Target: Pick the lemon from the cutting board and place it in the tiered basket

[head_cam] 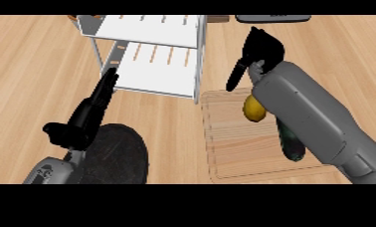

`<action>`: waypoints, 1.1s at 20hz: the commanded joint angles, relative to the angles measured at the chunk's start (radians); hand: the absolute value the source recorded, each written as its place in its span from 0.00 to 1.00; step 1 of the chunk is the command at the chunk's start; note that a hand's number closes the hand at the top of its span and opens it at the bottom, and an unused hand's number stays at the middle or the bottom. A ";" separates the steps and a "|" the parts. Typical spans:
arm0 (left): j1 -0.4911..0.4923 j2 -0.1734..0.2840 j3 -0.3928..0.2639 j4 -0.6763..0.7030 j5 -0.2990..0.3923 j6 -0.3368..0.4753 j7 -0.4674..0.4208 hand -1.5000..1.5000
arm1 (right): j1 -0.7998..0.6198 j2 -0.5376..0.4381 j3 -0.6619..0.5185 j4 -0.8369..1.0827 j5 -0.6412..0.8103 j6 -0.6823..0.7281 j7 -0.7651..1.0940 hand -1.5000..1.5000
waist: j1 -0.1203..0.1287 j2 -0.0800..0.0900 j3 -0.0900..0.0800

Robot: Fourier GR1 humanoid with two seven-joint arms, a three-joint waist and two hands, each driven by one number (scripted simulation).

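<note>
The yellow lemon [253, 108] lies on the wooden cutting board [235, 146] at the lower right, its right side hidden under my right forearm. My right hand [260, 52] hovers beyond the board's far edge, past the lemon, open, with its thumb hanging down towards the board's corner and nothing in it. The white tiered basket [158, 59] stands at the top centre, just left of that hand, both shelves bare. My left hand [88, 114] rests open at the lower left, its fingers pointing up at the basket's lower shelf.
A dark green vegetable [291, 145] lies on the board beside my right forearm. A dark round plate [117, 159] sits at the lower left under my left arm. A grey object [272, 19] shows at the top edge.
</note>
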 commanded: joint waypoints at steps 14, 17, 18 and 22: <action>0.042 -0.035 -0.021 0.058 -0.025 -0.013 0.011 0.50 | 0.185 0.076 -0.023 -0.006 0.104 -0.008 0.249 0.00 | -0.012 0.010 -0.007; 0.029 -0.048 -0.017 0.048 -0.023 -0.003 0.031 0.50 | 0.188 0.070 -0.068 0.032 0.113 -0.008 0.242 0.00 | 0.003 0.016 -0.007; 0.041 -0.034 0.000 0.094 -0.019 -0.023 -0.001 0.50 | 0.201 0.085 -0.075 0.016 0.118 -0.025 0.248 0.00 | -0.004 0.017 -0.008; 0.009 -0.020 0.017 0.046 -0.002 -0.028 0.069 0.50 | 0.285 0.066 -0.095 -0.013 0.136 -0.018 0.216 0.00 | -0.003 0.014 -0.007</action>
